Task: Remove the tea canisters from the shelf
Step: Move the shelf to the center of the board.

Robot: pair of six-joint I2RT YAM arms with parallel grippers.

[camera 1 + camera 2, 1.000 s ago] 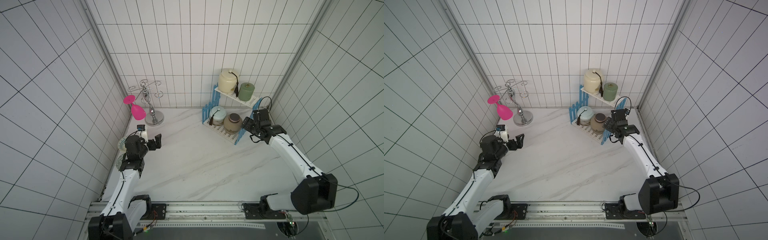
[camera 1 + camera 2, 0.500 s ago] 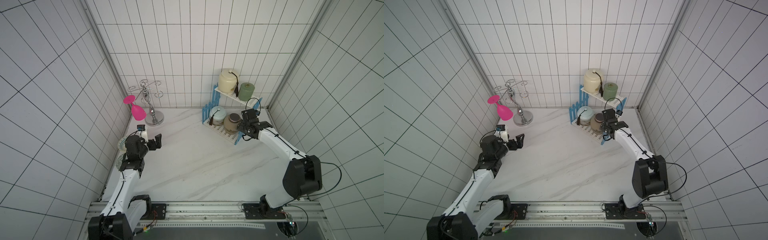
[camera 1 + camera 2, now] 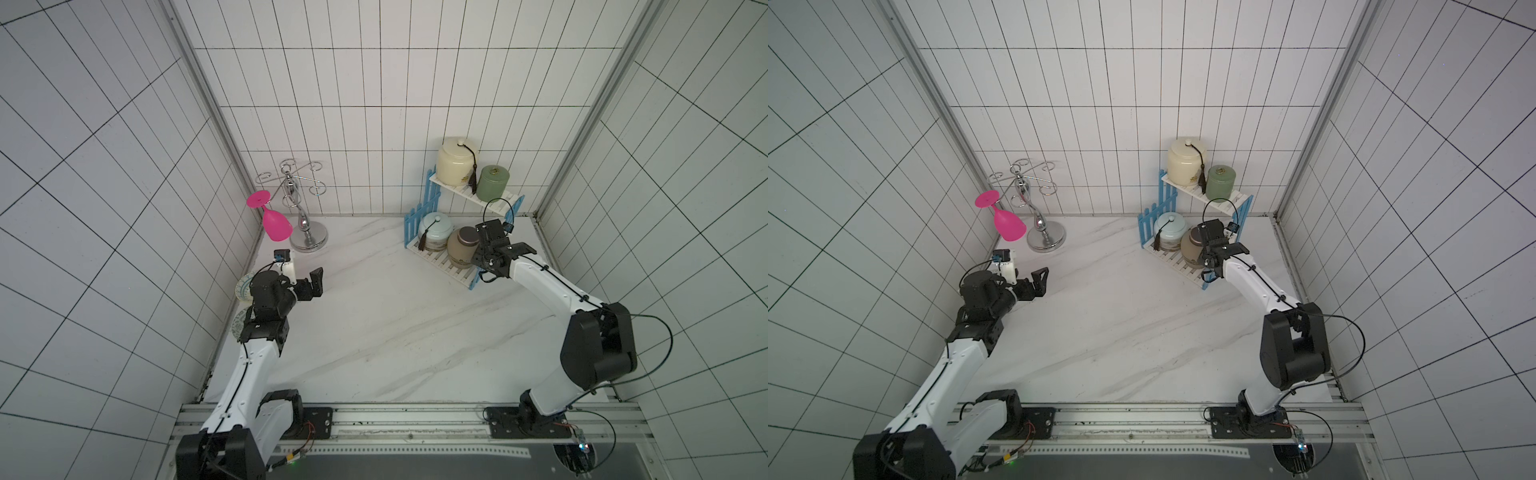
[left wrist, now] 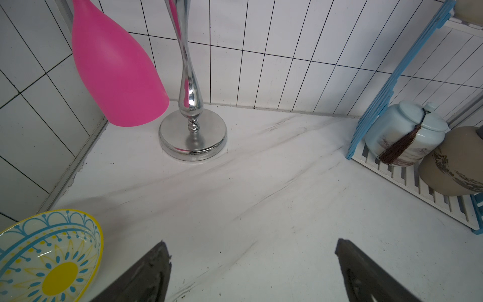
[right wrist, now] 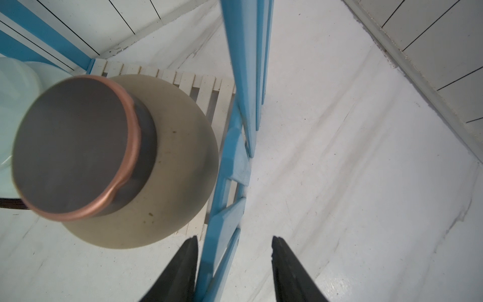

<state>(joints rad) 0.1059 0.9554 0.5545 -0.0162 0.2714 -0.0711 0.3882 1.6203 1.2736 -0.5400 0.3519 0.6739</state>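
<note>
The shelf (image 3: 420, 211), white slats between blue picket sides, stands in the back right corner. On its upper board are a cream tea canister (image 3: 454, 164) with a dark tassel and a green one (image 3: 493, 183). The lower board holds a pale blue one (image 3: 434, 231) and a tan one (image 3: 460, 248) with a brown lid. My right gripper (image 5: 234, 238) points down over the shelf's near blue picket side (image 5: 243, 78), beside the tan canister (image 5: 172, 146). It is open and straddles a picket; one finger touches it, the other stands apart. My left gripper (image 3: 313, 282) hangs wide open and empty at the left.
A chrome wire stand (image 3: 307, 241) with a pink goblet (image 3: 276, 224) hanging upside down stands at the back left. A patterned bowl (image 4: 49, 258) lies by the left wall, close to my left arm. Tiled walls close in three sides.
My right gripper has moved from beside the shelf to over its near picket side, and its jaws have narrowed around a picket. The left arm has not moved.
</note>
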